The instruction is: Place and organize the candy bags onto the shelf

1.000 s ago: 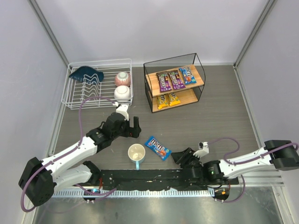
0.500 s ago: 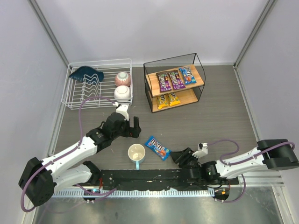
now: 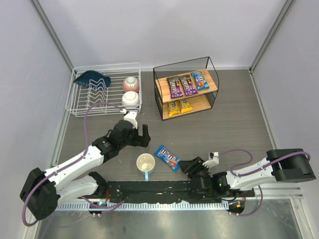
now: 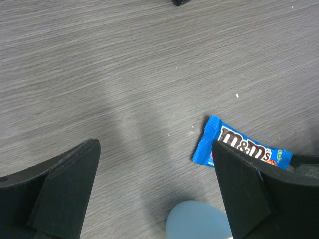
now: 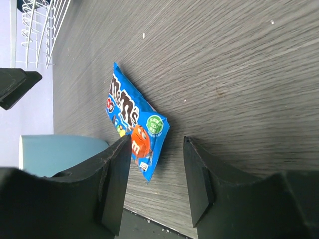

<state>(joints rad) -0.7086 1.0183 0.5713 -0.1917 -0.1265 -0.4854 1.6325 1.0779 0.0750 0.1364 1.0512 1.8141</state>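
Right gripper [image 3: 185,166] spread at the loose blue bag [image 3: 168,157] – five bags on the shelf [image 3: 213,84].

The blue bag lies flat on the desk [image 3: 224,124], just right of the mug [image 3: 145,164] and well apart from the shelf. In the right wrist view the gripper [image 5: 154,184] is low over the desk, fingers [image 5: 115,181] apart; the bag's near end [image 5: 134,129] sits just beside one fingertip – touching or not, I cannot tell. The left gripper [image 3: 142,135] hangs spread and empty above the desk behind the mug, the bag [image 4: 239,147] beside its right finger in its wrist view. On the shelf, two purple bags [image 3: 175,87] and another blue one [image 3: 200,79] lie side by side on the upper board; two yellow bags [image 3: 173,107] lie on the lower.
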